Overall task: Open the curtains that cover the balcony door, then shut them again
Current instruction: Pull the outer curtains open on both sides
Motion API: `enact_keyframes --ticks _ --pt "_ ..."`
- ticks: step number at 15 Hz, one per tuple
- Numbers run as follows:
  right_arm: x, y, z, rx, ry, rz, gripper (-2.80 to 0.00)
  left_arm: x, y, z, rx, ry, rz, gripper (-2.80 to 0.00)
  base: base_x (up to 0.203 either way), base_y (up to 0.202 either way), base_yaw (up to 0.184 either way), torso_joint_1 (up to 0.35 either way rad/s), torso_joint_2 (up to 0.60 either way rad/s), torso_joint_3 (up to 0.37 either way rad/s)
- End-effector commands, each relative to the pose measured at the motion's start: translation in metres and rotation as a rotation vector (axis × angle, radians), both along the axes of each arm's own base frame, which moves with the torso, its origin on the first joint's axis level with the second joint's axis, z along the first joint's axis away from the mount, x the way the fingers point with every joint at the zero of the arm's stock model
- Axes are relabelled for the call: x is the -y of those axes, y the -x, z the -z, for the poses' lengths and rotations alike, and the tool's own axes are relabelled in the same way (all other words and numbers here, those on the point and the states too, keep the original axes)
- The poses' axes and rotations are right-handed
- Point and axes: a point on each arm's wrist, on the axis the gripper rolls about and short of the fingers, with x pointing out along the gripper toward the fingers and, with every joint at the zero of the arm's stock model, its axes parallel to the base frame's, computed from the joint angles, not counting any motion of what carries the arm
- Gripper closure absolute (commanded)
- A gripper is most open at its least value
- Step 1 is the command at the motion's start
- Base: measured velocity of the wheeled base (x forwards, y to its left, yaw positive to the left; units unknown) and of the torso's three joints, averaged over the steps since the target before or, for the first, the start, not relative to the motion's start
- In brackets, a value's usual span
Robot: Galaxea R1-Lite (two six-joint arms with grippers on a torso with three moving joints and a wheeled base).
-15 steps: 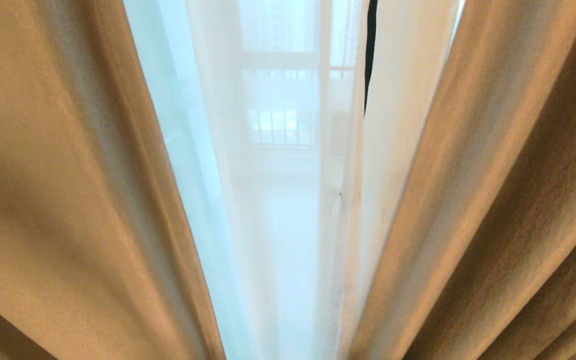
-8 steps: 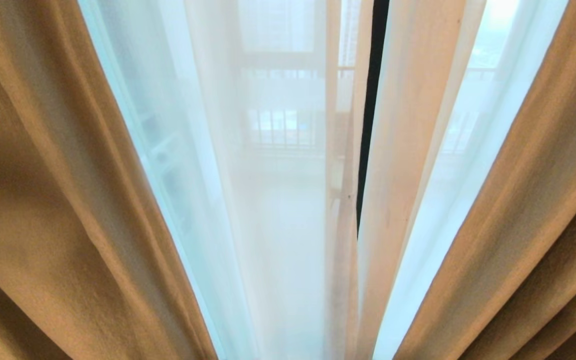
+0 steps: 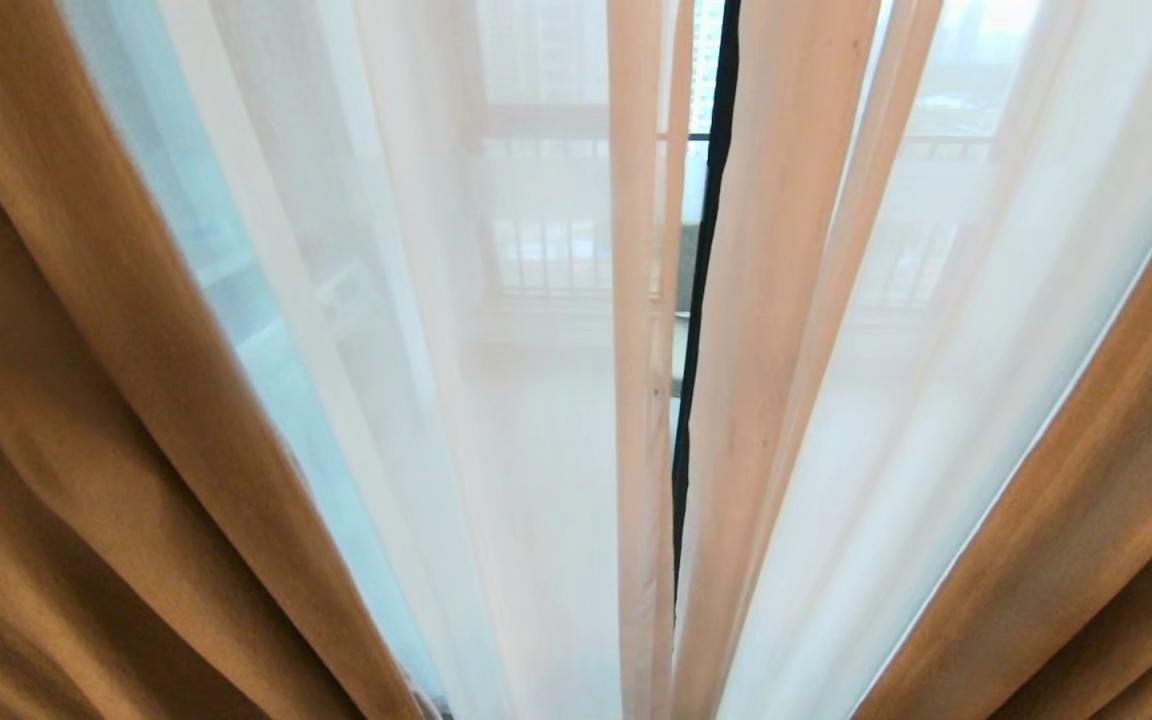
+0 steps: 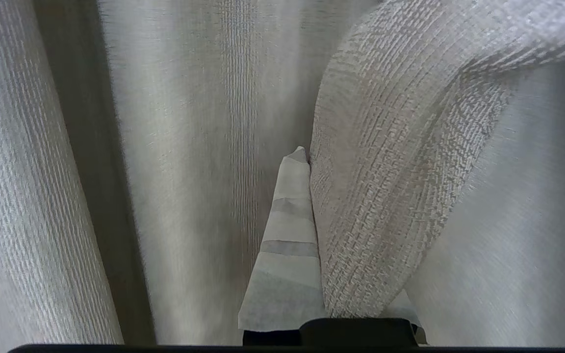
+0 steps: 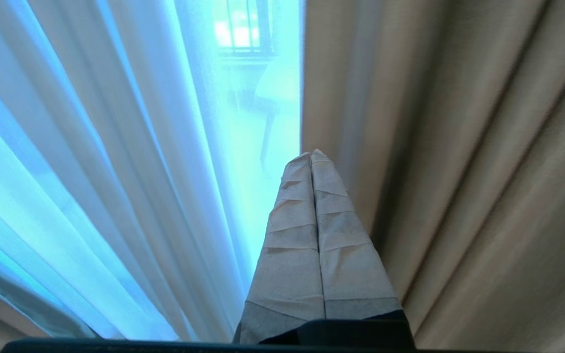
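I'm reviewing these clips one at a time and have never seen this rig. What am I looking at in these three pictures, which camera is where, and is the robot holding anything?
This is a wheeled robot with two arms, each ending in a two-fingered gripper. The wide picture comes from a camera on its head, facing the curtains: thick beige drapes parted to both sides, and between them a thin white see-through layer with a narrow slit showing a black door frame. Neither arm shows there.

The other two pictures come from cameras on the wrists, looking along the fingers. In the left wrist view, the left gripper is shut on a fold of the thick woven curtain; only one taped finger shows, the cloth covers the other. In the right wrist view, the right gripper is shut with its fingers pressed together, holding nothing, pointing at where the sheer layer meets the drape.
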Motion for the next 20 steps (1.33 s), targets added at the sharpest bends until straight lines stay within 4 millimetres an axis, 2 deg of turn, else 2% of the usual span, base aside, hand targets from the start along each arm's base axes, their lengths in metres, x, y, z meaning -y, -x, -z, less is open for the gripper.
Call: enact_keyframes --ticks 1,2,6,10,17,20 --pt "0.0 0.0 0.0 0.002 0.0 0.0 0.0 0.009 0.007 -0.002 0.005 -0.004 0.009 -1.8 0.0 0.0 0.0 0.0 0.0 0.0" --pt "0.0 0.0 0.0 0.0 0.0 0.0 0.0 0.011 0.009 -0.001 0.001 -0.002 0.009 -2.8 0.0 0.0 0.0 0.0 0.0 0.0" --pt "0.0 0.0 0.0 0.0 0.0 0.0 0.0 0.02 0.021 -0.001 -0.001 0.005 0.008 -2.8 0.0 0.0 0.0 0.0 0.0 0.0" --pt "0.0 0.0 0.0 0.002 0.0 0.0 0.0 0.038 0.043 0.007 -0.02 0.025 0.003 -2.8 0.0 0.0 0.0 0.0 0.0 0.0" --pt "0.0 0.0 0.0 0.0 0.0 0.0 0.0 0.092 0.107 0.042 -0.06 0.071 -0.033 -2.8 0.0 0.0 0.0 0.0 0.0 0.0" --pt "0.0 0.0 0.0 0.001 0.0 0.0 0.0 0.11 0.127 0.057 -0.067 0.079 -0.039 -2.8 0.0 0.0 0.0 0.0 0.0 0.0"
